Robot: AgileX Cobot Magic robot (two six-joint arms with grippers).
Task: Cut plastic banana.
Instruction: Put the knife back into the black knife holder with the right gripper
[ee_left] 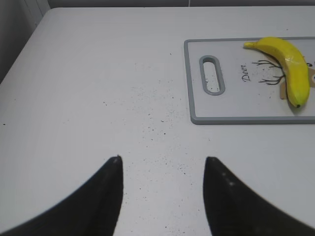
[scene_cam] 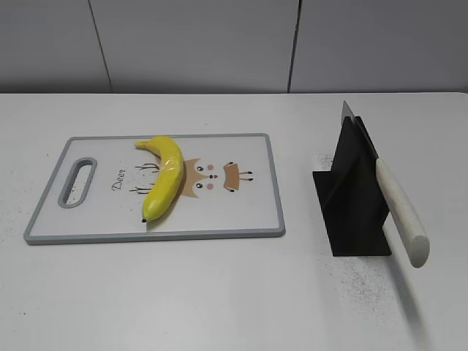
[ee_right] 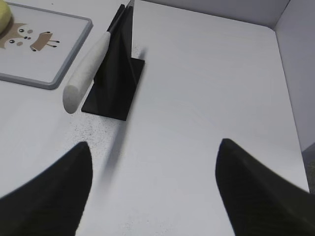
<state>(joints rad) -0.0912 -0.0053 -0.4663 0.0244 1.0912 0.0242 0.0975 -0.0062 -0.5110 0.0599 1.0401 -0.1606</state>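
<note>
Left gripper [ee_left: 162,164]: one, nearest the lens in the left wrist view — two dark fingers spread apart over bare table, nothing between them.
Right gripper [ee_right: 152,147]: one, its two dark fingers spread wide above the table, nothing held; knife stand ahead and to the left of it.
Table [scene_cam: 219,292]: one white surface, dusted with fine dark specks near the stand and left of the board.
Plastic banana [scene_cam: 164,179]: one, glossy yellow, curved, lying on the cutting board; stem end toward the far edge, dark-tipped end toward the near edge, partly covering the printed cartoon.
Cutting board [scene_cam: 274,197]: one, white with a grey rim, flat on the table at left; one oval handle slot at its left end, the word "Deer" printed beside the banana.
Knife [scene_cam: 398,208]: one, white handle sloping down toward the camera and overhanging the stand, blade tip poking up behind it.
Knife stand [scene_cam: 351,212]: one, black, upright on a flat base — well apart from the board, to its right.
Contact: neither gripper touches banana, knife or board.
</note>
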